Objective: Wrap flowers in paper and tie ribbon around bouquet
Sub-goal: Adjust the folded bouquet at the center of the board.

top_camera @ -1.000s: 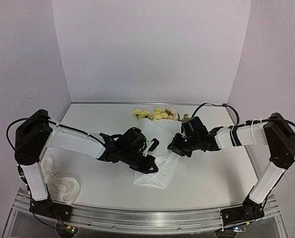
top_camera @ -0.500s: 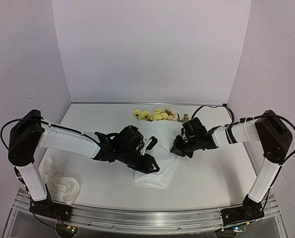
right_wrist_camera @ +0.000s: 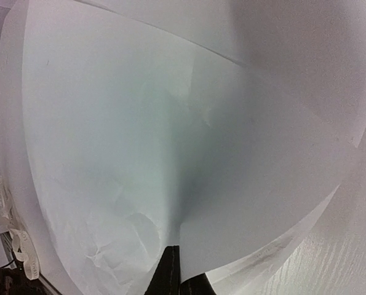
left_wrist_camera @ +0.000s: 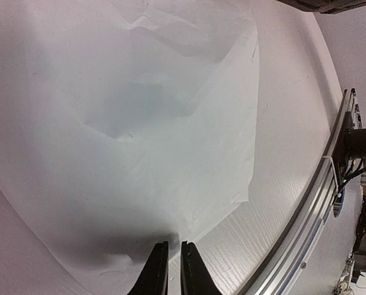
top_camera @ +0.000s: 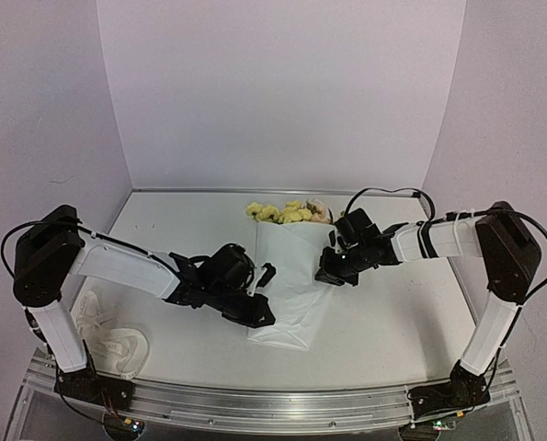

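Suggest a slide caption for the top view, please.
Right gripper pinches the paper around the flowers; left gripper beside it.

Right claw (right_wrist_camera: 173, 270) tight on paper (right_wrist_camera: 139, 141)

Creased, folded white paper (top_camera: 296, 294), pale yellow flowers (top_camera: 287, 213) at its far edge.

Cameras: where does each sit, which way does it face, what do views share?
Top external: above and behind the bases, facing down and forward onto the white table; left arm and right arm show whole, both at the thin white crinkly paper sheet.
Left wrist: on the left arm, looking along the left gripper across the paper toward the aluminium rail.
Right wrist: on the right arm, looking past the right gripper over the paper.
Shared: all three show the paper.
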You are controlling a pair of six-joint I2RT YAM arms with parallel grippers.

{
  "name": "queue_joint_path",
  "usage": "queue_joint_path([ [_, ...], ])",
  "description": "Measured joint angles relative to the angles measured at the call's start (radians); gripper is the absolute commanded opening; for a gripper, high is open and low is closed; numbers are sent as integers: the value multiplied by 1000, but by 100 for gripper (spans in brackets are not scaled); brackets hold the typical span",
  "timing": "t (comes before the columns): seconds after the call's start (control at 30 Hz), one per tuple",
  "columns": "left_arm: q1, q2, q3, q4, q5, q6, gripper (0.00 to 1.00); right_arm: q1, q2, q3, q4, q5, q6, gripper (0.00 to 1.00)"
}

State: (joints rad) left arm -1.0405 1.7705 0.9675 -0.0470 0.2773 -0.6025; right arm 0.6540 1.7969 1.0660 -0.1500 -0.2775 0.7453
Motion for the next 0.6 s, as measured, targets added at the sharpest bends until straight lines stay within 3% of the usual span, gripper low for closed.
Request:
queue_joint_path([
  [0.6, -1, 76, -8, 56, 53, -25, 8, -6, 14, 41, -109, 30, -96, 0],
])
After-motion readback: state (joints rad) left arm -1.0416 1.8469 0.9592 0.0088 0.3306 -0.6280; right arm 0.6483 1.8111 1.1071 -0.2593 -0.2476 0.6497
